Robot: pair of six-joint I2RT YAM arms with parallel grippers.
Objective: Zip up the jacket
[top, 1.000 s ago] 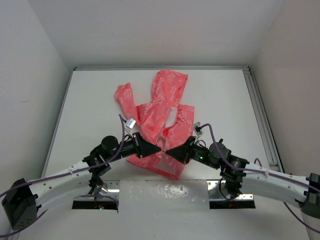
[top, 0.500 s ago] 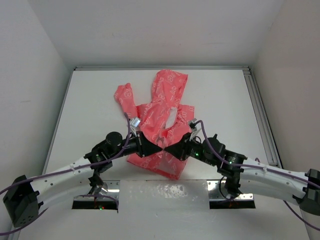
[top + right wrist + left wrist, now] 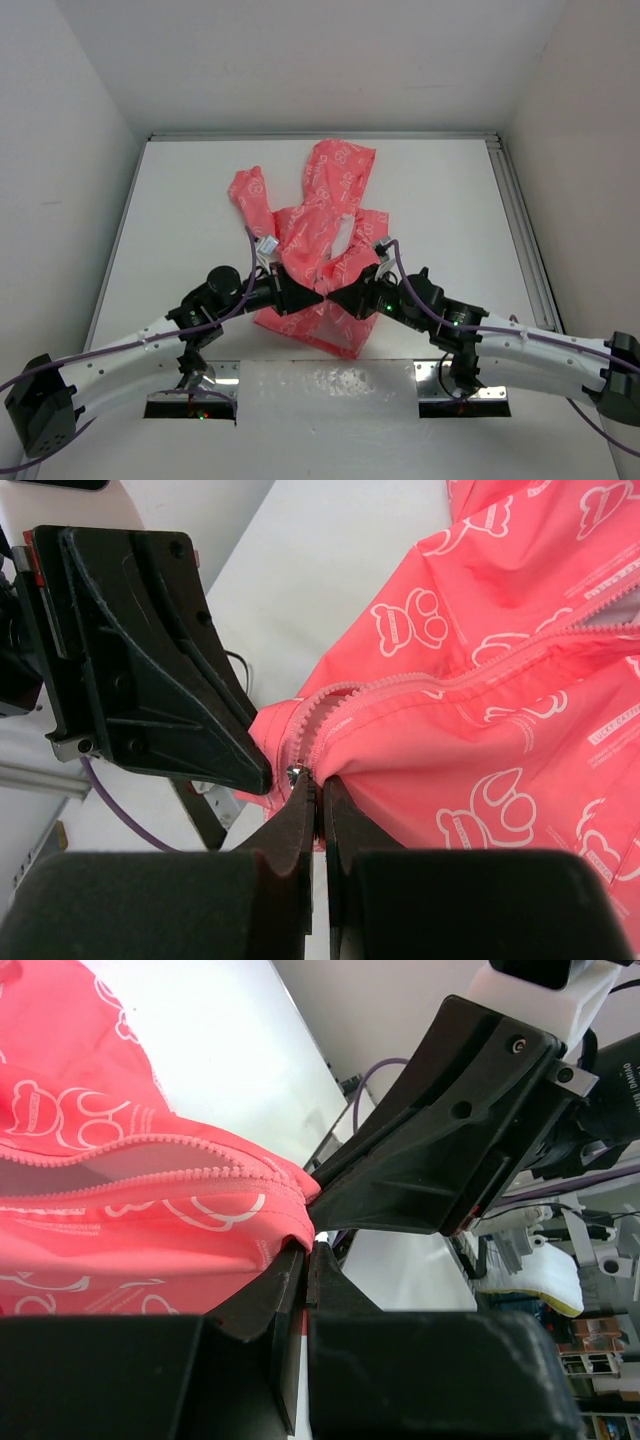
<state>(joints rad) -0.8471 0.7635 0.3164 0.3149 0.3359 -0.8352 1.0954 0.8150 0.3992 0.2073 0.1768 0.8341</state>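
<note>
My coral-pink hooded fabric jacket (image 3: 322,215) lies unzipped on the white table (image 3: 180,210). The left gripper (image 3: 308,1252) is clamped on its bottom hem, and the right gripper (image 3: 318,785) pinches what looks like the small metal zipper slider (image 3: 296,772). Next up, I reckon: drag the slider hoodward while the left anchors.

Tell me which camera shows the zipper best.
Right wrist: the zipper runs, its two tooth rows parted, from the right end effector across the jacket. Left wrist shows the teeth too, at a flatter angle. The top view shows only a gap in the front; teeth too small.
</note>
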